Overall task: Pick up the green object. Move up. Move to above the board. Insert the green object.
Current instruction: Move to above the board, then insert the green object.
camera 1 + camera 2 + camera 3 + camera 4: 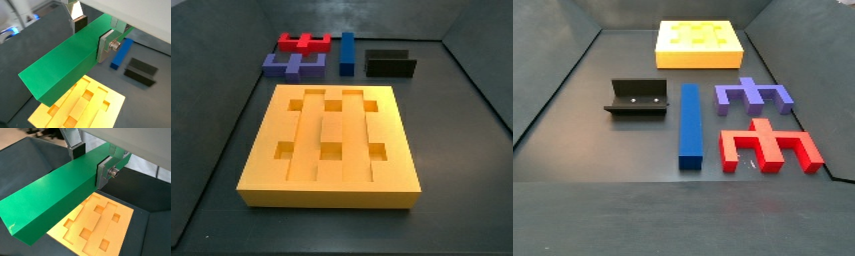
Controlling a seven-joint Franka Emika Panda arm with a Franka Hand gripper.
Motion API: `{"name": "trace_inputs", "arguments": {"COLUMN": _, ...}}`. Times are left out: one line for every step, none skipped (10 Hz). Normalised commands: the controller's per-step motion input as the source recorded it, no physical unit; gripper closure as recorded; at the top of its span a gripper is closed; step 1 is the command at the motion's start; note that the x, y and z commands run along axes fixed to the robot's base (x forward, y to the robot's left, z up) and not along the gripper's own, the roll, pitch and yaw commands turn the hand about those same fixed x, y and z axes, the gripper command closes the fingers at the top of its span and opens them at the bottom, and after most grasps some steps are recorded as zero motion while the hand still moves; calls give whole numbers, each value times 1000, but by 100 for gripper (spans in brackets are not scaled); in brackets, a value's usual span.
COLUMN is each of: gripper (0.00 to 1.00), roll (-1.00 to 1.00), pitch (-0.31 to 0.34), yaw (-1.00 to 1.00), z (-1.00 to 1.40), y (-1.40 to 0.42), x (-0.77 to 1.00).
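Between the gripper's (pixel 92 159) two silver fingers, in both wrist views, sits the green bar (pixel 53 198), squeezed tight near its middle. It is lifted high; neither side view shows the bar or the gripper. The yellow board (pixel 80 107) lies below the bar's far end, at the bottom of the frame. I judge the bar's long side must line up with a groove (pixel 333 130) before it goes down. No writing shows anywhere.
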Motion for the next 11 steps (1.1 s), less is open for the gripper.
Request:
{"name": "trace_inputs", "arguments": {"gripper": 100, "roll": 196, "pitch": 273, "yaw": 757, "z": 25, "y": -40, "x": 96}}
{"name": "trace_inputs", "arguments": {"gripper": 100, "roll": 181, "pitch": 219, "yaw": 450, "z": 18, "y": -41, "x": 99}}
{"name": "trace_inputs", "arguments": {"gripper": 100, "roll": 166, "pitch": 180, "yaw": 276, "z": 15, "y": -43, "x": 93}}
{"name": "trace_inputs", "arguments": {"gripper": 100, "roll": -4, "pitch": -3, "yaw": 0, "z": 0, "y": 0, "x": 0}}
{"name": "trace_inputs", "arguments": {"gripper": 100, "roll": -110, "pitch": -164, "yaw": -106, "z": -549, "y": -23, "x": 34}}
{"name": "trace_inputs", "arguments": {"gripper": 100, "roll": -287, "pitch": -163, "yaw": 0, "z": -517, "y": 0, "x": 140}}
{"name": "trace_inputs", "arguments": {"gripper": 100, "roll": -274, "pitch": -156, "yaw": 0, "z": -546, "y": -3, "x": 89}}
{"name": "trace_inputs", "arguments": {"gripper": 100, "roll": -261, "pitch": -151, "yaw": 0, "z": -580, "y": -14, "x": 9}}
{"name": "trace_inputs", "arguments": {"gripper": 100, "roll": -203, "pitch": -126, "yaw": -3, "z": -706, "y": -9, "x": 0}}
{"name": "trace_inputs", "arguments": {"gripper": 100, "roll": -176, "pitch": -116, "yaw": 0, "z": -743, "y": -51, "x": 0}}
{"name": "trace_inputs", "arguments": {"gripper": 100, "roll": -127, "pitch": -124, "yaw": 0, "z": -769, "y": -160, "x": -57}}
